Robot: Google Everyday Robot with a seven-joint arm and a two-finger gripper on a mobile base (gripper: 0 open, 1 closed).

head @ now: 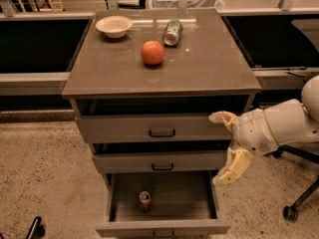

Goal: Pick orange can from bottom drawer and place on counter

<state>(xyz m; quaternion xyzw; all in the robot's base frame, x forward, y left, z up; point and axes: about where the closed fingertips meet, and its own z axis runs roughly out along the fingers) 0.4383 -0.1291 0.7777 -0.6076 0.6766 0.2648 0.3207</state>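
Note:
The orange can [144, 199] stands upright in the open bottom drawer [199, 227], near the middle of its floor, silver lid up. The counter [207, 63] tops the cabinet above it. My gripper [225, 144] is at the right side of the cabinet, level with the middle drawer, up and to the right of the can. Its cream fingers [232, 167] are spread wide apart with nothing between them.
On the counter are an orange fruit [152, 52], a green-and-white can [172, 32] lying on its side and a white bowl [114, 26]. The top two drawers are slightly ajar. A chair's wheeled base [291, 211] is on the floor at the right.

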